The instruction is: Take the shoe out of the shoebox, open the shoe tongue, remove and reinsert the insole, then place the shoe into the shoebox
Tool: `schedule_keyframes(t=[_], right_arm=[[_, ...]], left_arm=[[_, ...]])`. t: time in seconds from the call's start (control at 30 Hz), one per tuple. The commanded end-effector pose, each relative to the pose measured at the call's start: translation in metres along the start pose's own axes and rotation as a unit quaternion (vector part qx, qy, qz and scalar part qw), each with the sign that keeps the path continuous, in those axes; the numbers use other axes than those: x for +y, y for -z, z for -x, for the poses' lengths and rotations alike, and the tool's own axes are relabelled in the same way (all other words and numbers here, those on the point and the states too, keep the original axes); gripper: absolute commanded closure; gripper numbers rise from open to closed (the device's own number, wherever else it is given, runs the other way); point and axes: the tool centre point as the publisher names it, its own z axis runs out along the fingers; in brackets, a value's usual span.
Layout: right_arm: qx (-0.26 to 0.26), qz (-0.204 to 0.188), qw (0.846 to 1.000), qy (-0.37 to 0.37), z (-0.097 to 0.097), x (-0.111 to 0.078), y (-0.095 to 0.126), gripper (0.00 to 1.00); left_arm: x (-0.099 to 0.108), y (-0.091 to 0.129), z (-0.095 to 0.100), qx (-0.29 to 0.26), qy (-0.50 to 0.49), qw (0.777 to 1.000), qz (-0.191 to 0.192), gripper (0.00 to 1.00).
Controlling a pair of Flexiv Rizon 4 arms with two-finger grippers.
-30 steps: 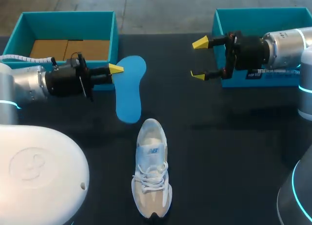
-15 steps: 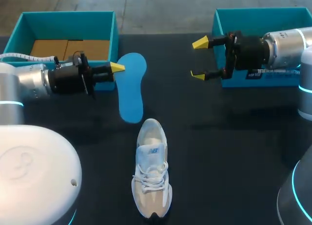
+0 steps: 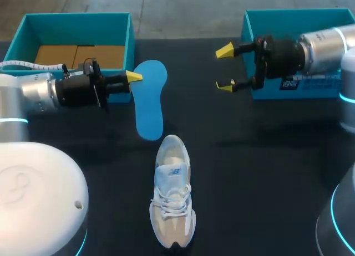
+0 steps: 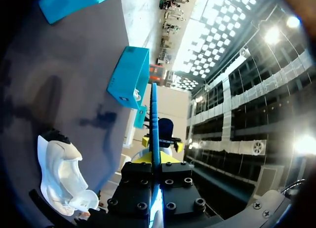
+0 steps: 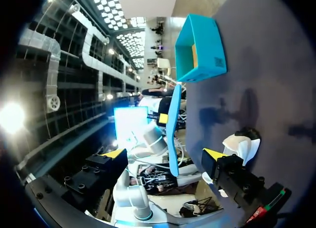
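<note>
the widest open stretch of tabletop [image 3: 255, 173] lies right of the shoe [image 3: 173, 198], from the near edge up to the right box [image 3: 277, 20]. the shoe lies lengthwise in the near middle, toe nearest, barring a straight sweep across. beyond it the blue insole [image 3: 150, 101], gripped in the left gripper [image 3: 133, 77], ends just beside the shoe's heel, leaving only a narrow gap. between the insole and the right gripper [image 3: 224, 68], whose fingers stand apart, a bare lane runs far to near. the left box [image 3: 77, 23] and left arm [image 3: 39, 95] fill the far left; a white robot base [image 3: 39, 200] closes the near left.
</note>
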Motion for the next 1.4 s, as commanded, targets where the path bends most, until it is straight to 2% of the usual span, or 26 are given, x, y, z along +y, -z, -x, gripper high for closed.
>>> schedule_keyframes(t=[0.03, 0.33, 0.53, 0.87, 1.07, 1.4], right_arm=[[-0.068, -0.016, 0.998, -0.004, -0.02, 0.011, -0.009, 0.0], [-0.165, -0.022, 0.986, -0.021, -0.043, 0.013, -0.026, 0.0], [-0.251, -0.013, 0.967, -0.029, -0.052, 0.013, -0.041, 0.0], [-0.372, -0.008, 0.927, -0.036, -0.062, 0.014, -0.07, 0.0], [-0.444, 0.003, 0.895, -0.047, -0.072, 0.008, -0.094, 0.0], [-0.53, 0.011, 0.846, -0.054, -0.081, -0.002, -0.12, 0.0]], left_arm=[[0.001, 0.001, -0.001, -0.001, 0.0, 1.0, 0.0, 1.0], [0.001, 0.001, -0.001, -0.001, 0.0, 1.0, 0.0, 1.0], [0.001, 0.001, -0.001, -0.001, 0.0, 1.0, 0.0, 1.0], [0.001, 0.001, -0.001, -0.001, 0.0, 1.0, 0.0, 1.0], [0.001, 0.001, -0.001, -0.001, 0.0, 1.0, 0.0, 1.0], [0.001, 0.001, -0.001, -0.001, 0.0, 1.0, 0.0, 1.0]])
